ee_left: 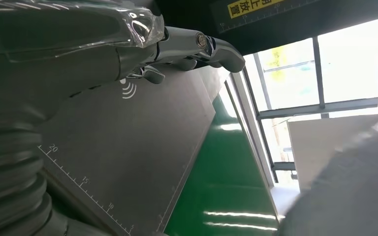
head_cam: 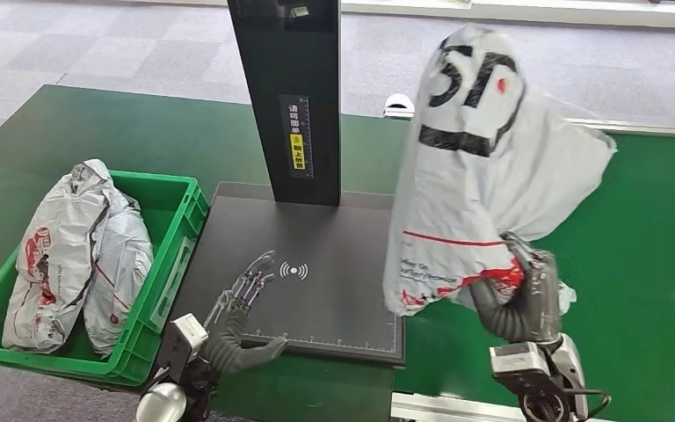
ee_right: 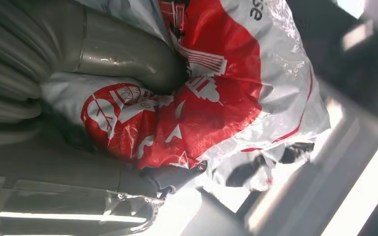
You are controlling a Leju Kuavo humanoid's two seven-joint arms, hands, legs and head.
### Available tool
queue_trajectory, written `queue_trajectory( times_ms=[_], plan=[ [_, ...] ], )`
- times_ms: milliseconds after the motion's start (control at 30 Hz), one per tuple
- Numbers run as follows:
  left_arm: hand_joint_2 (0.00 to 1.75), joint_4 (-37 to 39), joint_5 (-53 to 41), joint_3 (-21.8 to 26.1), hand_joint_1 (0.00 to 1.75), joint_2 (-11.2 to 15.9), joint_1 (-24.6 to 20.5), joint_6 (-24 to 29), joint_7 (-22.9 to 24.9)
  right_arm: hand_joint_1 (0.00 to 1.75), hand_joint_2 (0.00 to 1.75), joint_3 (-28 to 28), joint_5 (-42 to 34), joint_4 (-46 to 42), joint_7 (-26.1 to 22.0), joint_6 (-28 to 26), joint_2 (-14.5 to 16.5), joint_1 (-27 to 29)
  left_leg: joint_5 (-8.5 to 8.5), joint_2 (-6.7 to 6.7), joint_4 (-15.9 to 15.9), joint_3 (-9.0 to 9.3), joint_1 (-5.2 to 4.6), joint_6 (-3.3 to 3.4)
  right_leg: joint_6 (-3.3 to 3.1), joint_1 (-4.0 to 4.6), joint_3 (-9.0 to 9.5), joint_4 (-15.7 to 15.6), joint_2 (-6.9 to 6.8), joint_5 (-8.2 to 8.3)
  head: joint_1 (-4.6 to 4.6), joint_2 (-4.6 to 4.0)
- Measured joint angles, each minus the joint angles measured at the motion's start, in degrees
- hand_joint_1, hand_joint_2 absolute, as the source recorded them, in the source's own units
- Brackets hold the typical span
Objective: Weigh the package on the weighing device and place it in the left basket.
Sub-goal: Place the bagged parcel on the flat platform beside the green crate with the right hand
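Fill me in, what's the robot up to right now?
The right hand holds a grey plastic package up in the air, above the right edge of the dark weighing plate. The left hand is open, fingers spread over the plate's near left part, holding nothing. The green basket on the left already has two packages in it.

I see the weighing device (head_cam: 316, 290) centre on the table (head_cam: 659, 229), its post (head_cam: 286, 97) at the back edge. Basket (head_cam: 180, 220) just left of it, two packages (head_cam: 79, 255) inside. Left hand (head_cam: 244, 294) over the platform's left part. Right hand (head_cam: 527, 294) holds the package (head_cam: 483, 176) up at the platform's right edge.
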Motion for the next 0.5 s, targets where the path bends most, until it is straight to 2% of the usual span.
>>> queue_trajectory(
  times_ms=[100,167,333,500],
  plan=[
    [1.75,0.0,-0.52,0.01,0.0,0.03,-0.01,-0.46,-0.09,1.75,1.75,4.5,7.06,5.67,6.48,9.44,-1.38,-2.01,0.01,-0.05,0.0,0.05,0.01,0.0,0.0,0.01,0.03,0.0,-0.05,0.0,0.01,0.0],
    [1.75,0.03,-0.79,0.02,0.0,0.05,-0.05,-0.64,-0.1,1.75,1.75,7.84,9.16,10.98,9.2,13.24,-2.27,-3.24,0.03,-0.11,0.0,0.03,0.01,0.01,0.0,0.01,0.05,0.0,-0.13,0.0,0.0,0.0],
    [1.75,0.62,-1.05,0.0,0.0,0.04,-0.8,-0.68,0.14,1.75,1.75,14.46,6.35,23.44,13.31,19.96,-4.3,-7.4,0.04,-0.08,0.02,0.04,0.0,0.02,0.0,0.0,0.05,0.0,-0.13,0.0,0.01,-0.01],
    [1.75,1.49,-0.81,-0.05,0.0,0.04,-1.44,-0.24,0.52,1.75,1.75,19.0,1.37,30.22,13.96,25.46,-6.39,-12.13,-0.09,0.3,0.02,0.45,0.0,0.0,0.0,0.0,0.27,-0.03,0.28,0.0,0.01,0.0]
  ],
)
